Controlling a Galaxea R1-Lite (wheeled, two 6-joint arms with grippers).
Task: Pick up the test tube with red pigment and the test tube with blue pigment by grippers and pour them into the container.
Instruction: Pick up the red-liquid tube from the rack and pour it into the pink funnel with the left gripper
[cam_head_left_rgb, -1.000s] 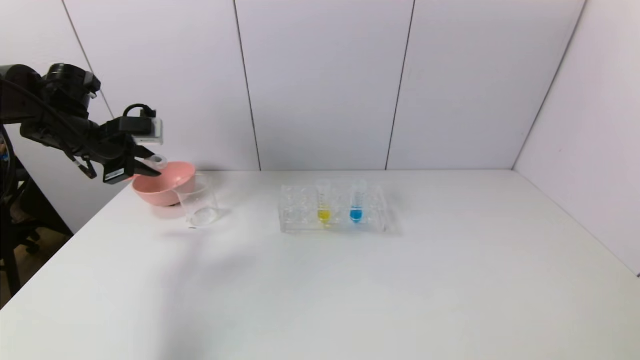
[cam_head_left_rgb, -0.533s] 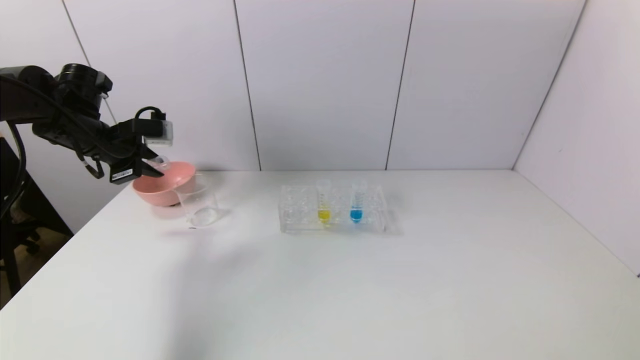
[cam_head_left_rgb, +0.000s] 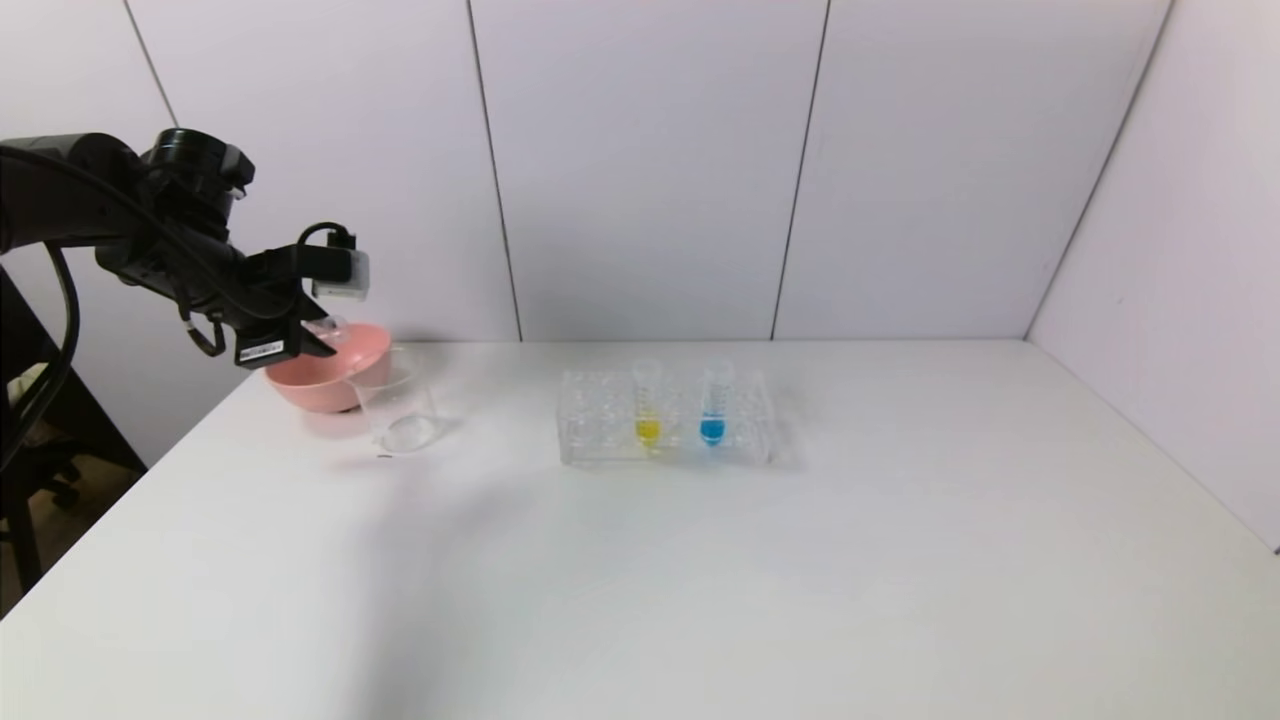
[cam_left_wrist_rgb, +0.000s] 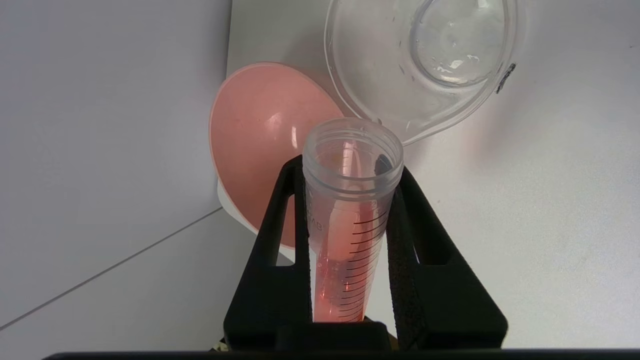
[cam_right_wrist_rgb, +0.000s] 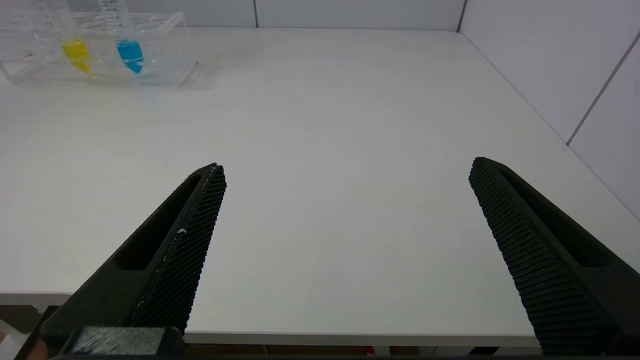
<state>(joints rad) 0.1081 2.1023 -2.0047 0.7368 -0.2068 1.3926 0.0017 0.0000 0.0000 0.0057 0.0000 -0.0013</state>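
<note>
table: white, wide; carries everything, its near edge cut off in the head view.
right gripper: fingers spread wide, empty, parked low at the near edge.
left gripper: clamped on the test tube with red pigment, tilted over the pink bowl, beside the container.
container: likely light, rigid; no red visible inside.
test tube with blue pigment: upright in rack, slick and light, best gripped mid-barrel.
red tube: liquid level hard to read.
</note>
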